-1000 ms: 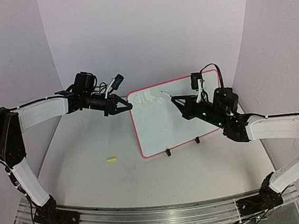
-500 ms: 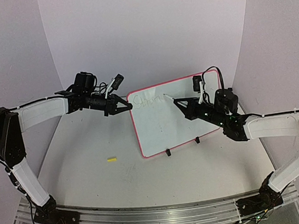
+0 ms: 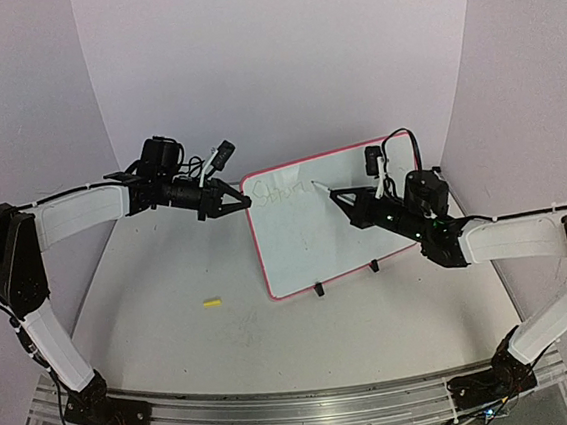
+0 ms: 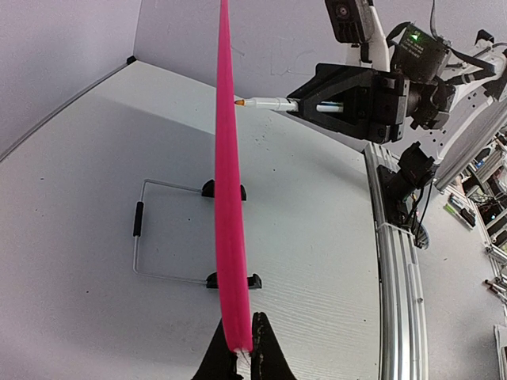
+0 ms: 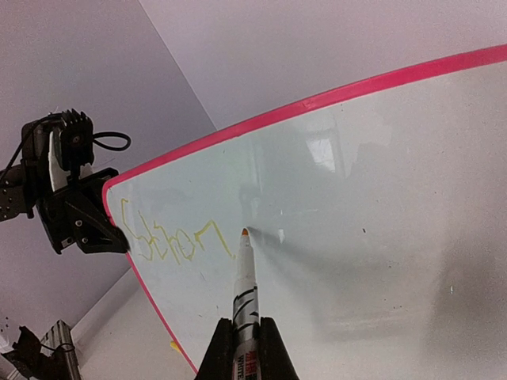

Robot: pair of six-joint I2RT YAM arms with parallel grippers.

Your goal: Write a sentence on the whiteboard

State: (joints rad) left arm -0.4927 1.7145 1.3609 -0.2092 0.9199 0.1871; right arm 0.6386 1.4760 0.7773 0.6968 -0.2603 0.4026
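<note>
While the left gripper (image 3: 239, 203) is pinched tight on the left rim of the one whiteboard (image 3: 312, 245), the right gripper (image 3: 338, 197) is clamped on a single marker (image 3: 321, 187). The board stands tilted on its two black feet (image 3: 319, 289), between the two grippers. Its pink-red edge sits inside the left fingers, and its white face lies straight ahead of the right ones.

In the left wrist view the rim runs edge-on, straight up from the closed fingertips. A thin wire stand (image 4: 136, 237) shows to the left of it, behind the board. The marker sticks out past the right fingertips, and in that same edge-on view its orange-yellow tip meets the board's face.

One line of the sentence (image 5: 170, 235) shows. It is yellow-green cursive reading roughly "Stron", just left of the marker tip and close beside the left gripper. One small yellow piece (image 3: 211, 303) lies on the table (image 3: 178, 363), well below the left gripper, toward the arm bases.
</note>
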